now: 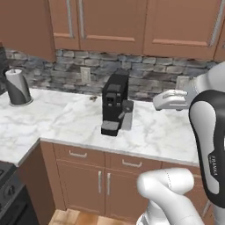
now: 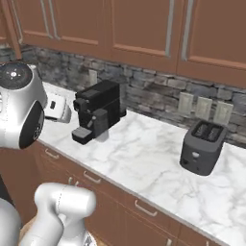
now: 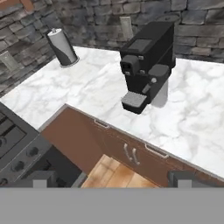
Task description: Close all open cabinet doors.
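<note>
Black boxy coffee machine standing upright on the white marble countertop, drip tray end toward the counter's front edge, back toward the grey stone backsplash.

Above the coffee machine: tall reddish-brown wooden upper cabinet doors, long axis vertical, recessed centres facing out into the room, long silver bar handles running up and down. Those straight above the machine lying flush with their row; one panel up and to the left of the machine hanging lower in the left base view and reaching further forward, looks swung out, though cannot be sure.

Below the coffee machine, under the counter edge: lower reddish-brown cabinet doors, also upright, closed, a pair of vertical silver handles side by side at the meeting edges. Short drawer fronts between them and the countertop.

Left of the coffee machine: paper towel roll on a dark stand, upright, well apart. Right of it in the right base view: dark grey two-slot toaster, well apart, near the backsplash.

White arm's two-finger gripper raised in front of the coffee machine and off the counter, looking down at it; dark tips spread wide, nothing between them.
</note>
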